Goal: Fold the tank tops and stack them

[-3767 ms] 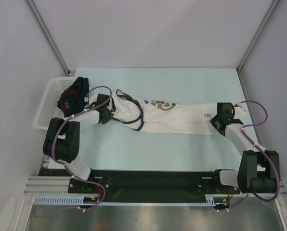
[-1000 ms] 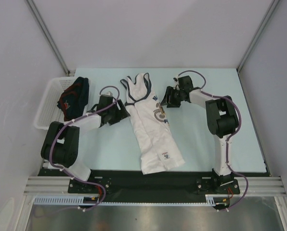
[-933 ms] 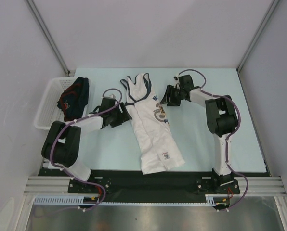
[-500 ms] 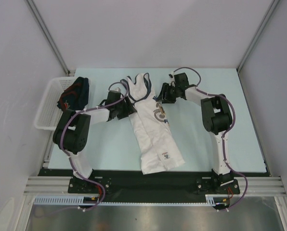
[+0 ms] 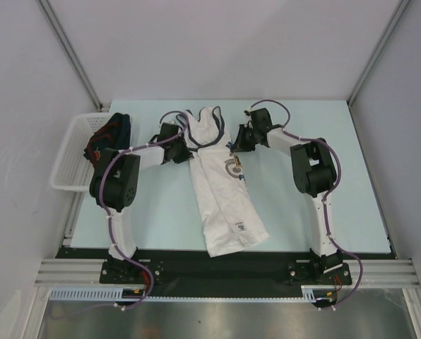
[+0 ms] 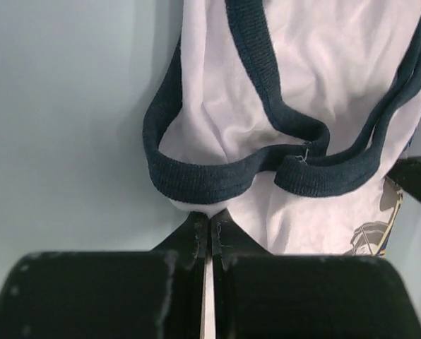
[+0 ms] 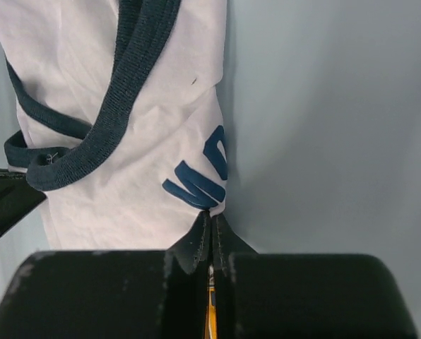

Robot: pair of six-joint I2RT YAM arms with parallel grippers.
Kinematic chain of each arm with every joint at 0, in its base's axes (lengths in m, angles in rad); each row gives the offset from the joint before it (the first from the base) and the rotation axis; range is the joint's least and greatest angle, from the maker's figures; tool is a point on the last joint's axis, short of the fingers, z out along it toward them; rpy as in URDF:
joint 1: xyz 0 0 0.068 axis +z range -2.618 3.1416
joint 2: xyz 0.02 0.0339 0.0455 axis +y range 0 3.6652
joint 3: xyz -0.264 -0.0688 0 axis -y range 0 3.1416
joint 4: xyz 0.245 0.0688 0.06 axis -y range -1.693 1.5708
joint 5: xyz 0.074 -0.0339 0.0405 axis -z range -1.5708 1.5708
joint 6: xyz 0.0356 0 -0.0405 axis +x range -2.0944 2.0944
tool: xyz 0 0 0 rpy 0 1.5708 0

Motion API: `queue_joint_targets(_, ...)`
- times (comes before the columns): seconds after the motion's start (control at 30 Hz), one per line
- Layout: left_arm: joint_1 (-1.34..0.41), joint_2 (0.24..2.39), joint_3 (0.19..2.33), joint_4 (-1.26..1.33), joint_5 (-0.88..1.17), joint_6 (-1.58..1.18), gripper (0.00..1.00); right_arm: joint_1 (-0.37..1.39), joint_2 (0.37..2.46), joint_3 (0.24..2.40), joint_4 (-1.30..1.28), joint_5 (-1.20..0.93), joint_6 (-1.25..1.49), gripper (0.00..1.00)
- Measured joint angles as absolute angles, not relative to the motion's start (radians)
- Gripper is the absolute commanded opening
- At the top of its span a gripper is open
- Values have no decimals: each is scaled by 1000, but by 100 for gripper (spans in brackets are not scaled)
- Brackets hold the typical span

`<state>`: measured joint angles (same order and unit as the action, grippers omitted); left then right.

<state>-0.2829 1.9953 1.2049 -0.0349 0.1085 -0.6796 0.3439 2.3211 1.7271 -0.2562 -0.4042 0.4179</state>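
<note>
Overhead first: white tank top point(image 5: 224, 198) laid lengthwise on the table point(image 5: 338, 176), straps at the far end, hem near the arm bases. Inside the basket point(image 5: 68, 152) at the left edge, navy tank top point(image 5: 110, 141) bunched up. At either side of the chest, left gripper point(image 5: 184, 150) and right gripper point(image 5: 233, 143). Left wrist — jaws pinched tight on white cloth just below the dark trim point(image 6: 196, 180). Right wrist — jaws clamped on the garment's edge beside the blue print point(image 7: 200, 176).
</note>
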Motion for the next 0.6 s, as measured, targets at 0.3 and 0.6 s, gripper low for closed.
queue_joint_targets(0.3, -321, 2141, 1416, -70, 151, -656, 0, 242, 2165, 1456, -135, -382, 490, 0)
queue_joint_targets(0.6, -391, 2242, 1583, -100, 174, -629, 59, 191, 2135, 1448, -124, -360, 503, 59)
